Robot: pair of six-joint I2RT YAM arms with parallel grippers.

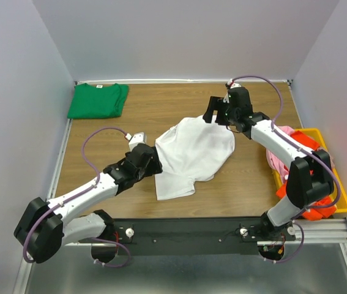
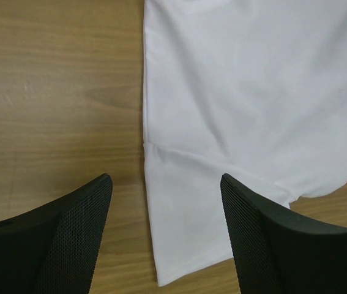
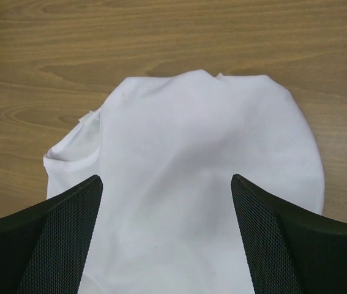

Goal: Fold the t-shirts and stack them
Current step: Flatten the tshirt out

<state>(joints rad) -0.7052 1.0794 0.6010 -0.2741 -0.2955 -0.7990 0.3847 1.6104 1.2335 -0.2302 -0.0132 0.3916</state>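
Left hand (image 2: 167, 184) is hovering released at the white t-shirt's (image 1: 194, 150) near-left edge, right hand (image 3: 167, 182) released above its far end. The shirt is lying mid-worktop (image 1: 246, 177), long axis running between them.

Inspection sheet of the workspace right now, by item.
Surface: wooden table, bare apart from the shirts.
Job's things: white t-shirt spread rumpled mid-table; green t-shirt folded at the far left corner; pink t-shirt and orange-red t-shirt heaped in the yellow bin on the right.
Clutter: nothing seen.
Grippers: left pincer open over the white shirt's near left edge; right pincer open above its far end; neither holds anything.
Cables: purple cables loop along both arms, clear of the cloth.
Surroundings: plain walls on three sides; metal rail at the near edge.
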